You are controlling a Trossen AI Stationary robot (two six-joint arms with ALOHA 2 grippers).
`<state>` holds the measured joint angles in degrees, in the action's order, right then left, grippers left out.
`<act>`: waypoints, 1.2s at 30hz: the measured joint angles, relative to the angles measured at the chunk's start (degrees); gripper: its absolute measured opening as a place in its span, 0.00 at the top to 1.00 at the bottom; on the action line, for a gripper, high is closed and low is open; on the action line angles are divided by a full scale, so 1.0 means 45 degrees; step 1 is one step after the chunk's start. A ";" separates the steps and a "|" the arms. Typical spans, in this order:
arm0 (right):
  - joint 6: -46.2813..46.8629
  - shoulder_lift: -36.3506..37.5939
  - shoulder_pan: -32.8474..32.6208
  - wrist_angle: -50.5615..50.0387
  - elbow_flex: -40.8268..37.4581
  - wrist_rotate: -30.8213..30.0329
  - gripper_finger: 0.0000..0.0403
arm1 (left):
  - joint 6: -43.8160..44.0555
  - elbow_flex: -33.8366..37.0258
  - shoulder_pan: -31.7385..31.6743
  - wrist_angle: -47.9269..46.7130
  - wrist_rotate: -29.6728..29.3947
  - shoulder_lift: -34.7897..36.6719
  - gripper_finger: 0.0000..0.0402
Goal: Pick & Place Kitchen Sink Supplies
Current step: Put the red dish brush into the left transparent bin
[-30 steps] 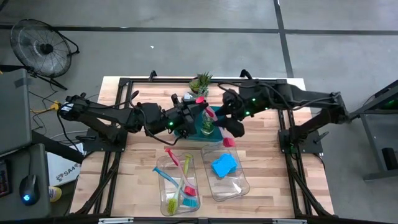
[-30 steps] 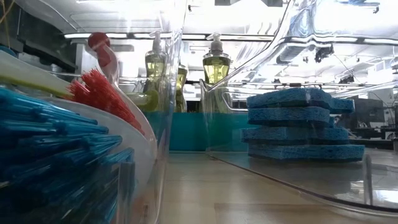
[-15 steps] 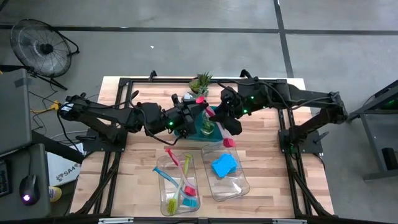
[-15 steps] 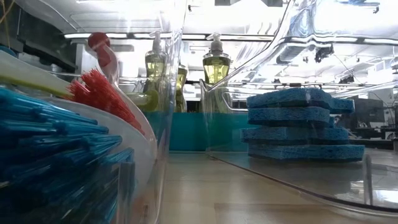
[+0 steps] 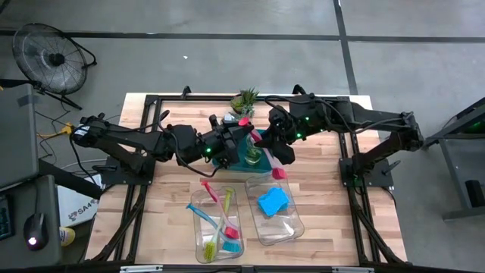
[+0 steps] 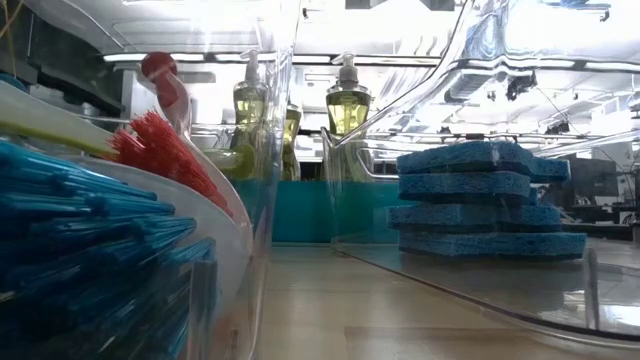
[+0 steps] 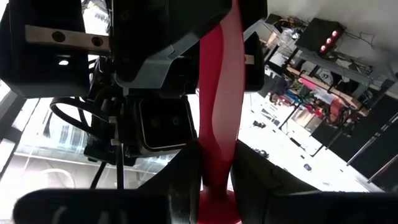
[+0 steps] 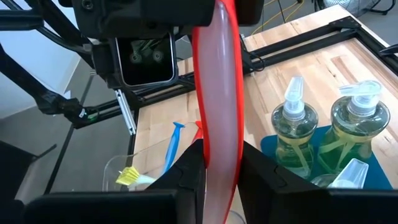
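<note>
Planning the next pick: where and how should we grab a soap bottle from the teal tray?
Likely the narrow neck under the pump head, from straight above: the soap bottle stands upright in the teal tray with other bottles close beside, so a side approach looks cramped. Left gripper and right gripper are both clamped on the red-pink brush above it.

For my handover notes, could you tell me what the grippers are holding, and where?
Both grip one red-pink dish brush by its handle: left gripper and right gripper, each shut on it.
</note>
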<state>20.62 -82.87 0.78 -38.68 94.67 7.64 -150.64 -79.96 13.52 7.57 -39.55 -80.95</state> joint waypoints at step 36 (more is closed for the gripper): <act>0.0026 0.0010 -0.0005 -0.0104 0.0000 -0.0387 0.85 | 0.4983 -0.0015 0.0010 0.0126 -0.0022 0.0029 0.43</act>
<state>20.74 -82.83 0.75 -39.15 94.67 5.90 -128.22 -80.03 13.56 8.14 -39.65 -80.82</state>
